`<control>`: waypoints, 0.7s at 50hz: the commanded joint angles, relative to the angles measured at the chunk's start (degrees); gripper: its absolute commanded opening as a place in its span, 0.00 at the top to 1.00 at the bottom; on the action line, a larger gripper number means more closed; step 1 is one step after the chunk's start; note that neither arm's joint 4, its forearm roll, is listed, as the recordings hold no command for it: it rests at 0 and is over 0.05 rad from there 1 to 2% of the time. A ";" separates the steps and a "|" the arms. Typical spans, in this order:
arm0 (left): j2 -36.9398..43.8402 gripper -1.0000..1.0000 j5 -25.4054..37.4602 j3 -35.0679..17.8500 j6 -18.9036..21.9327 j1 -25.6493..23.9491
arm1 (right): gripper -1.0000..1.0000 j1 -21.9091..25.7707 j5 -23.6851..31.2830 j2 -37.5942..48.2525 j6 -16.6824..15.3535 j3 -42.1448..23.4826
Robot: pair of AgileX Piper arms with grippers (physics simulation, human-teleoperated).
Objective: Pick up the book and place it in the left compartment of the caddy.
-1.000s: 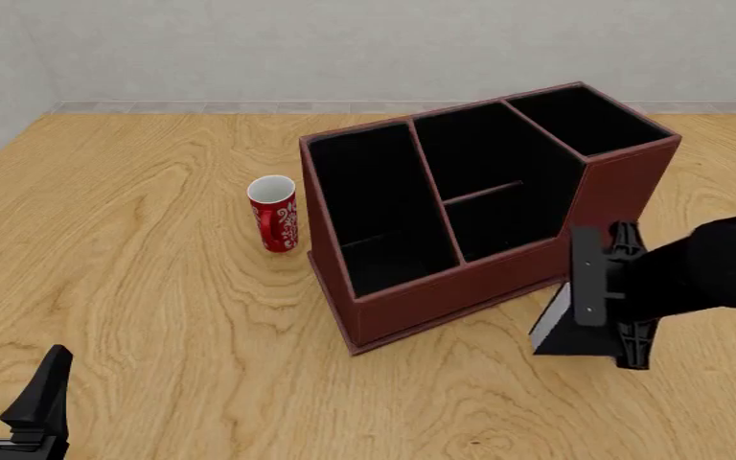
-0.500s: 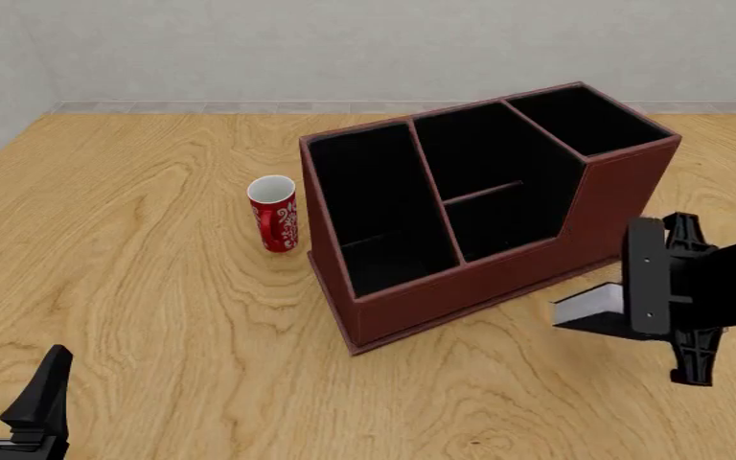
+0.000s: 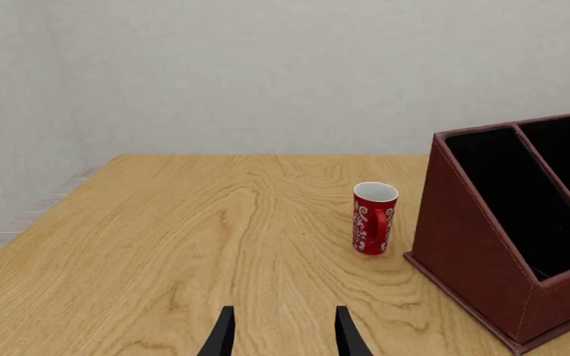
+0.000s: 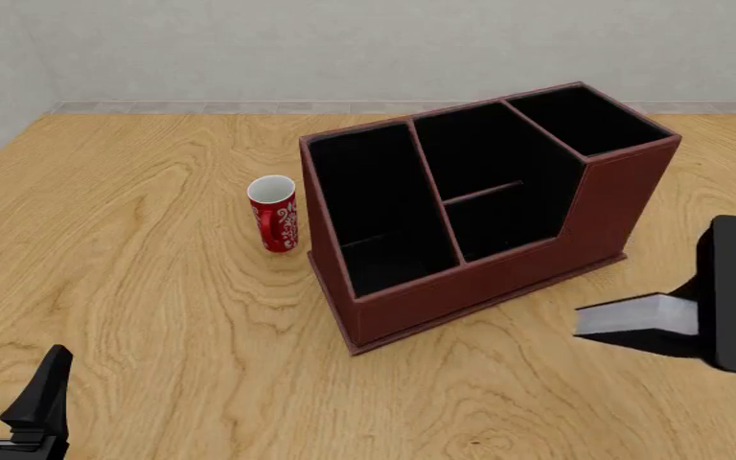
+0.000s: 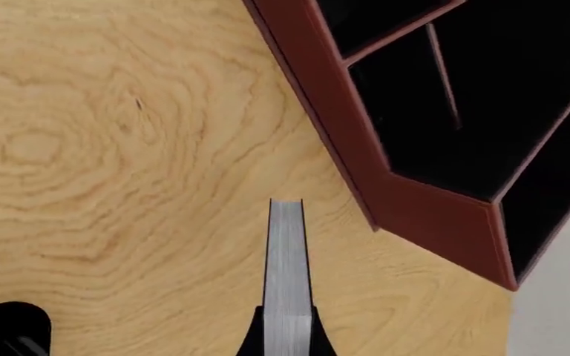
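The book (image 4: 634, 320) shows its white page edges in front of the caddy's right end, held off the table with my right gripper (image 4: 730, 331) shut on it. In the right wrist view the book (image 5: 287, 274) sticks out between the fingers, beside the caddy's low wall (image 5: 418, 211). The reddish-brown caddy (image 4: 471, 287) stands mid-table with its black interior showing. Its left compartment (image 4: 375, 206) is a long slot with nothing in it. My left gripper (image 4: 11, 407) rests open at the near left corner, far from the caddy (image 3: 473, 245).
A red-and-white mug (image 4: 272, 213) stands just left of the caddy, also in the left wrist view as the mug (image 3: 374, 219). A dark shape (image 5: 6, 330) sits at the edge of the right wrist view. A grey wall runs behind the table.
My right gripper has carried the book to the right and nearer the camera, away from the caddy's front wall, turning it with the pages facing up. The left arm has not moved.
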 commanded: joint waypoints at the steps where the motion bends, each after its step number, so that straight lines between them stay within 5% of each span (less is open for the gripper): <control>1: 0.00 0.00 0.00 0.00 0.00 0.00 | 1.00 2.89 1.92 -2.22 5.88 -2.96; 5: 0.00 0.00 0.00 0.00 0.00 0.00 | 1.00 3.14 1.92 -2.64 7.35 -3.60; 10: 0.00 0.00 0.00 0.00 0.00 0.00 | 1.00 8.31 1.92 -1.82 13.51 -5.44; 16: 0.00 0.00 0.00 0.00 0.00 0.00 | 1.00 9.64 1.92 -3.10 14.87 -5.41; 18: 0.00 0.00 0.00 0.00 0.00 0.00 | 1.00 13.47 1.92 -2.25 19.91 -7.87; 24: 0.00 0.00 0.00 0.00 0.00 0.00 | 1.00 16.73 1.92 -2.46 23.74 -10.08; 27: 0.00 0.00 0.00 0.00 0.00 0.00 | 1.00 20.42 1.92 -1.57 28.61 -13.01; 28: 0.00 0.00 0.00 0.00 0.00 0.00 | 1.00 17.85 1.92 -2.08 27.18 -11.56; 31: 0.00 0.00 0.00 0.00 0.00 0.00 | 1.00 21.98 1.92 -1.32 31.17 -15.13; 32: 0.00 0.00 0.00 0.00 0.00 0.00 | 1.00 22.00 1.92 -0.16 34.75 -16.93; 35: 0.00 0.00 0.00 0.00 0.00 0.00 | 1.00 22.40 1.92 -0.51 33.86 -17.32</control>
